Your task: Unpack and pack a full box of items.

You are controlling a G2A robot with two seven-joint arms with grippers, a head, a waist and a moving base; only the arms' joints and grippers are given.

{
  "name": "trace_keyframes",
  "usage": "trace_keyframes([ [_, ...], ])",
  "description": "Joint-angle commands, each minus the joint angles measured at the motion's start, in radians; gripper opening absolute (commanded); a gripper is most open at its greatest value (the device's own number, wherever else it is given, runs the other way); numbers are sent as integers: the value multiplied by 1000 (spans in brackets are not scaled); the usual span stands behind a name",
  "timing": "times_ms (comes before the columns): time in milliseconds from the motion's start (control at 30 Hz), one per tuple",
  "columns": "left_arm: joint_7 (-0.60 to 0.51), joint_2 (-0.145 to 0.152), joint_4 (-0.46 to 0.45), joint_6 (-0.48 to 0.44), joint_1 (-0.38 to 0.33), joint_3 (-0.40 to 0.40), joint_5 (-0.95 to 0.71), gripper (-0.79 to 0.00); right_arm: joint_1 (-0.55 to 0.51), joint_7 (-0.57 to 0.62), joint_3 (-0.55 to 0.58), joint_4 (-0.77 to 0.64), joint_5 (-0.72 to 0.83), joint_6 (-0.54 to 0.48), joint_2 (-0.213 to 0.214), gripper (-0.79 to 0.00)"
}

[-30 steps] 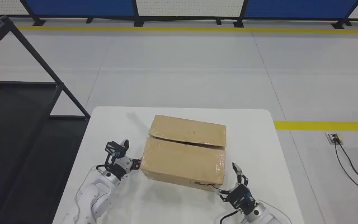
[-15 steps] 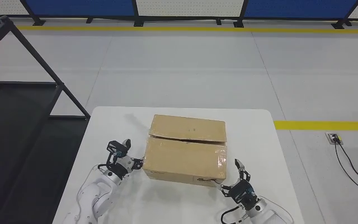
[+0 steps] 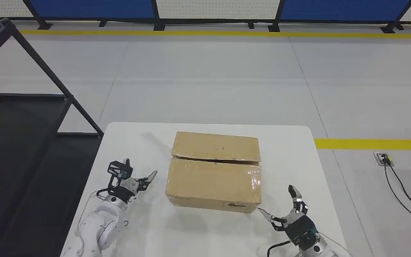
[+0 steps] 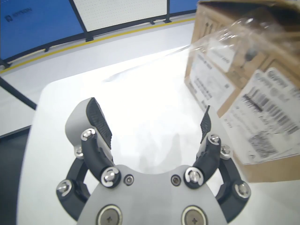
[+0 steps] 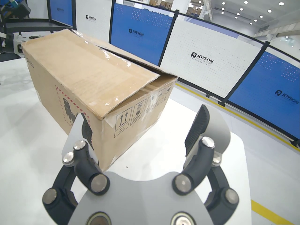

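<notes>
Both arms had backed away from the closed box (image 3: 215, 170) at mid-table (image 3: 128, 141), leaving the left gripper (image 4: 150, 112) and right gripper (image 5: 143, 115) spread wide and empty near its ends; unpacking looked barely begun, and the next move likely called for lifting a top flap.

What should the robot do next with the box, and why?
Probably bring the right gripper up to the raised edge of the near top flap and lift it. The box is shut, but that flap gapes at the end facing this gripper. Both it and the left gripper are open, apart from the cardboard.
</notes>
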Motion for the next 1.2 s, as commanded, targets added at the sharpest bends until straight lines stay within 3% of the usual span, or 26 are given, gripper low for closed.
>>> trace_keyframes([
  [0,-16,3,2,38,-11,-2,81,0,-23,-21,21,-18,-4,5,3,0],
  [233,-39,5,20,158,-81,27,299,0,-95,-84,71,-67,11,41,6,0],
  [533,-6,-3,84,167,-172,127,503,0,-128,-89,81,-80,30,70,3,0],
  [933,-14,-7,114,155,-183,138,501,0,-148,-83,87,-92,7,92,2,0],
  [1000,-39,-4,109,193,-184,148,593,0,-148,-83,87,-92,7,92,2,0],
  [1167,-31,-12,119,183,-213,187,622,0,-148,-83,87,-92,7,92,2,0],
])
